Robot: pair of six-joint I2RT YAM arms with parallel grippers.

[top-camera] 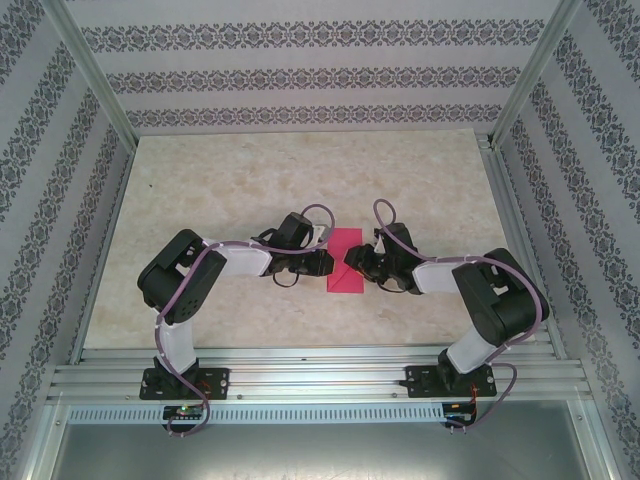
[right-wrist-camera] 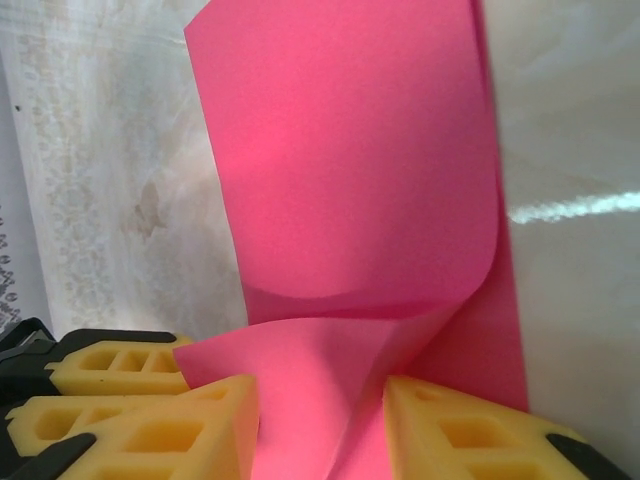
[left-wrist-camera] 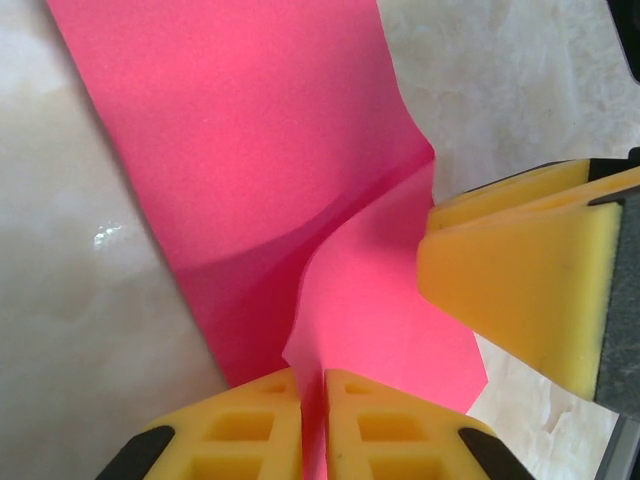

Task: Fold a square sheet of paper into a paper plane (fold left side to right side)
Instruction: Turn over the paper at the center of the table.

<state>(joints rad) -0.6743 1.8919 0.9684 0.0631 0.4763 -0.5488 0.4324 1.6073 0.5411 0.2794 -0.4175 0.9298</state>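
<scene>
The left tool [left-wrist-camera: 312, 385] pinches the pink sheet of paper [top-camera: 346, 265] at its 9 o'clock edge, while the right tool [right-wrist-camera: 320, 400], at 3 o'clock, gapes around its curl.

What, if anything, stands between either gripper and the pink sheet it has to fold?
Nothing visible does. The left gripper is shut on a lifted edge of the square sheet of paper. The right gripper has its open fingers on either side of a raised part of the same sheet.

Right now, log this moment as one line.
left fingers: shut on pink sheet; right fingers: apart around its raised flap; fold: unfinished
</scene>
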